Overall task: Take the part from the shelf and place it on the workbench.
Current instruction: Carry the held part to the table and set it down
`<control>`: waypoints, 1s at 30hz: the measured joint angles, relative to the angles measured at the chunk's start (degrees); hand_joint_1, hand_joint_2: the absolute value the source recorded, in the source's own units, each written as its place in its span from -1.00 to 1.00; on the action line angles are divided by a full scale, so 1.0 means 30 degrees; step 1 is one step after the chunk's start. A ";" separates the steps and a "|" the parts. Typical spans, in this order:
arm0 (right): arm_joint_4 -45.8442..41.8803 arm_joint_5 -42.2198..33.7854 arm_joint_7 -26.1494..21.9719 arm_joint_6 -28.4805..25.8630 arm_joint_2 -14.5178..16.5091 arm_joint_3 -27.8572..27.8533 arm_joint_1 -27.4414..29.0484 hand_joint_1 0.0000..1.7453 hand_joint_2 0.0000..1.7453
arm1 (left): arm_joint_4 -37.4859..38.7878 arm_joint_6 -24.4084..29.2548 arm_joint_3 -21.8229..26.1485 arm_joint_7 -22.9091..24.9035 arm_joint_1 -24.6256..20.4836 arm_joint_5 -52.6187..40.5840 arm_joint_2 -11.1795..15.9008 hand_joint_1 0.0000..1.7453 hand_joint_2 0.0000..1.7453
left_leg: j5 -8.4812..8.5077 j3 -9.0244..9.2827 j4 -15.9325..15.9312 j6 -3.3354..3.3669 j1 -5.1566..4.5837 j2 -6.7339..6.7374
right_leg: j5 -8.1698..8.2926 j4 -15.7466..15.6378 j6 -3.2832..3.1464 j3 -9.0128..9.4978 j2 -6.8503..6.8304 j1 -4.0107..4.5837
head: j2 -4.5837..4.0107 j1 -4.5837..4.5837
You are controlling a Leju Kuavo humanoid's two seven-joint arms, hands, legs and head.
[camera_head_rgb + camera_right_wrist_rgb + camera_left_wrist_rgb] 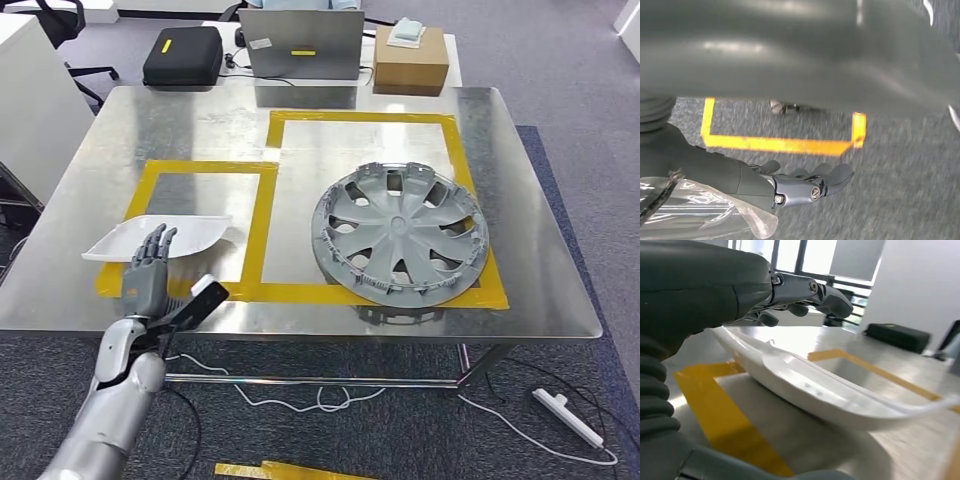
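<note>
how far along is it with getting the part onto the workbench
Mostly done. The white plastic part is off the shelf and over the smaller yellow-taped rectangle on the steel workbench. In hand: the left hand lies over its near edge; the left wrist view shows the part tilted, fingers above it. Left: withdraw the hand. The right hand hangs over the floor. The grey hubcap already sits in the larger rectangle.

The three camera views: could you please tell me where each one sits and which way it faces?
Head view: high on the body, looking forward and down at the steel workbench, hubcap and white part; left hand enters below.
Left wrist view: behind the left hand, facing across the bench along the white part.
Right wrist view: behind the hanging right hand, facing carpet.
Head and left wrist share the white part.
</note>
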 joint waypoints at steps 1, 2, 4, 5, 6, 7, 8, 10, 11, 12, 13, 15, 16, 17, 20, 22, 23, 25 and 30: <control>-0.0198 -0.0022 0.0085 -0.0146 0.0306 -0.0184 0.0000 -1.00 -1.00 | -0.1102 0.0024 -0.0144 -0.0632 0.0862 0.0812 -0.0167 -1.00 -1.00 | -0.0017 0.0032 -0.0031 0.0110 -0.0025 0.0005 | 0.0031 -0.0080 0.0088 0.0045 0.0001 -0.0013 | 0.0000 -0.0005; -0.0332 -0.0026 0.0136 -0.0292 0.0548 -0.0339 -0.0005 -1.00 -1.00 | -0.2130 0.0058 -0.0268 -0.1197 0.1683 0.1532 -0.0333 -1.00 -1.00 | 0.0035 0.0138 -0.0194 0.0248 0.0019 0.0020 | 0.0023 -0.0151 0.0186 0.0078 0.0000 -0.0020 | 0.0000 -0.0004; -0.0423 -0.0025 0.0168 -0.0593 0.0797 -0.0587 -0.0045 -1.00 -1.00 | -0.3913 0.0249 -0.0475 -0.2244 0.3092 0.2780 -0.0684 -1.00 -1.00 | 0.0239 0.0460 -0.0702 0.0437 0.0145 0.0066 | -0.0449 0.0354 0.0254 -0.0106 -0.0005 0.0025 | 0.0000 0.0033; -0.0436 -0.0020 0.0173 -0.0739 0.0844 -0.0701 -0.0085 -1.00 -1.00 | -0.4660 0.0415 -0.0537 -0.2811 0.3744 0.3427 -0.0846 -1.00 -1.00 | 0.0322 0.0586 -0.0896 0.0493 0.0199 0.0091 | -0.0987 0.1196 0.0259 -0.0483 -0.0009 0.0029 | 0.0000 0.0057; -0.0434 -0.0012 0.0171 -0.0874 0.0868 -0.0805 -0.0130 -1.00 -1.00 | -0.5299 0.0627 -0.0574 -0.3428 0.4392 0.4133 -0.1003 -1.00 -1.00 | 0.0337 0.0634 -0.0956 0.0529 0.0178 0.0112 | -0.1645 0.2417 0.0267 -0.1033 -0.0011 0.0018 | 0.0000 0.0075; -0.0429 0.0015 0.0171 -0.1004 0.0882 -0.0906 -0.0171 -1.00 -1.00 | -0.5871 0.0882 -0.0588 -0.4164 0.5054 0.4902 -0.1144 -1.00 -1.00 | 0.0336 0.0627 -0.0952 0.0546 0.0168 0.0120 | -0.2253 0.3757 0.0292 -0.1664 -0.0008 -0.0002 | 0.0000 0.0087; -0.0419 0.0057 0.0168 -0.1097 0.0889 -0.0978 -0.0188 -1.00 -1.00 | -0.6353 0.1146 -0.0594 -0.4917 0.5676 0.5651 -0.1282 -1.00 -1.00 | 0.0323 0.0613 -0.0937 0.0543 0.0158 0.0118 | -0.2610 0.4783 0.0333 -0.2149 -0.0013 -0.0028 | 0.0000 0.0089; -0.0370 0.0179 0.0164 -0.1254 0.0882 -0.1040 -0.0203 -1.00 -1.00 | -0.7041 0.1623 -0.0597 -0.6366 0.6626 0.7020 -0.1508 -1.00 -1.00 | 0.0291 0.0594 -0.0868 0.0459 0.0172 0.0058 | -0.2237 0.4772 0.0410 -0.2103 -0.0019 -0.0099 | 0.0000 0.0097; -0.0339 0.0237 0.0164 -0.1323 0.0871 -0.1049 -0.0227 -1.00 -1.00 | -0.7285 0.1796 -0.0581 -0.6947 0.6963 0.7626 -0.1585 -1.00 -1.00 | 0.0252 0.0588 -0.0781 0.0367 0.0202 0.0017 | -0.1608 0.3655 0.0443 -0.1498 -0.0020 -0.0158 | 0.0000 0.0098; -0.0296 0.0281 0.0169 -0.1392 0.0864 -0.1057 -0.0268 -1.00 -1.00 | -0.7518 0.1936 -0.0552 -0.7445 0.7237 0.8146 -0.1650 -1.00 -1.00 | 0.0188 0.0562 -0.0649 0.0241 0.0224 -0.0017 | -0.1086 0.2292 0.0492 -0.0767 -0.0002 -0.0221 | 0.0000 0.0102; -0.0241 0.0310 0.0179 -0.1445 0.0856 -0.1062 -0.0316 -1.00 -1.00 | -0.7731 0.2029 -0.0514 -0.7818 0.7462 0.8526 -0.1708 -1.00 -1.00 | 0.0091 0.0512 -0.0453 0.0090 0.0219 -0.0045 | -0.0711 0.1166 0.0452 -0.0162 0.0067 -0.0256 | 0.0000 0.0087; -0.0139 0.0341 0.0199 -0.1492 0.0858 -0.1078 -0.0387 -1.00 -1.00 | -0.8095 0.2127 -0.0454 -0.8231 0.7793 0.8904 -0.1825 -1.00 -1.00 | -0.0016 0.0407 -0.0167 -0.0170 0.0189 -0.0085 | -0.0569 0.0239 0.0246 0.0385 0.0163 -0.0214 | 0.0000 0.0021; -0.0093 0.0359 0.0211 -0.1498 0.0857 -0.1089 -0.0399 -1.00 -1.00 | -0.8223 0.2138 -0.0433 -0.8306 0.7915 0.8986 -0.1867 -1.00 -1.00 | -0.0012 0.0374 -0.0095 -0.0266 0.0191 -0.0111 | -0.0533 0.0291 0.0070 0.0393 0.0189 -0.0160 | 0.0000 -0.0011; -0.0046 0.0388 0.0237 -0.1510 0.0857 -0.1100 -0.0403 -1.00 -1.00 | -0.8321 0.2142 -0.0404 -0.8384 0.8024 0.9119 -0.1905 -1.00 -1.00 | -0.0001 0.0346 -0.0069 -0.0342 0.0221 -0.0126 | -0.0488 0.0329 -0.0069 0.0392 0.0148 -0.0142 | 0.0000 -0.0028; 0.0109 0.0530 0.0390 -0.1611 0.0862 -0.1109 -0.0396 -1.00 -1.00 | -0.8582 0.2124 -0.0215 -0.8791 0.8260 0.9845 -0.2031 -1.00 -1.00 | -0.1069 -0.0156 0.1273 -0.0623 0.0315 -0.0109 | -0.0306 0.0327 -0.0390 0.0327 0.0049 -0.0166 | 0.0000 -0.0113; 0.0189 0.0623 0.0487 -0.1707 0.0858 -0.1109 -0.0386 -1.00 -1.00 | -0.8684 0.2002 0.0022 -0.9173 0.8407 1.0537 -0.2145 -1.00 -1.00 | -0.2484 -0.1095 0.3744 -0.0746 0.0349 -0.0093 | -0.0255 0.0337 -0.0471 0.0240 -0.0033 -0.0114 | 0.0000 -0.0164; 0.0240 0.0660 0.0519 -0.1740 0.0855 -0.1109 -0.0386 -1.00 -1.00 | -0.8698 0.1889 0.0193 -0.9357 0.8520 1.0920 -0.2209 -1.00 -1.00 | -0.2941 -0.1499 0.4830 -0.0751 0.0354 -0.0093 | -0.0238 0.0343 -0.0496 0.0193 -0.0067 -0.0077 | 0.0000 -0.0164; 0.0335 0.0722 0.0572 -0.1769 0.0848 -0.1109 -0.0389 -1.00 -1.00 | -0.8700 0.1677 0.0604 -0.9658 0.8758 1.1555 -0.2350 -1.00 -1.00 | -0.2803 -0.1452 0.5167 -0.0639 0.0343 -0.0092 | -0.0218 0.0352 -0.0524 0.0144 -0.0105 0.0001 | 0.0000 -0.0162; 0.0610 0.0833 0.0665 -0.1782 0.0849 -0.1109 -0.0492 -1.00 -1.00 | -0.8775 0.1453 0.1512 -0.9993 0.8944 1.1975 -0.2665 -1.00 -1.00 | -0.0802 0.1244 0.0072 -0.0036 0.0043 -0.0033 | -0.0163 0.0377 -0.0403 0.0100 -0.0171 0.0107 | 0.0000 -0.0153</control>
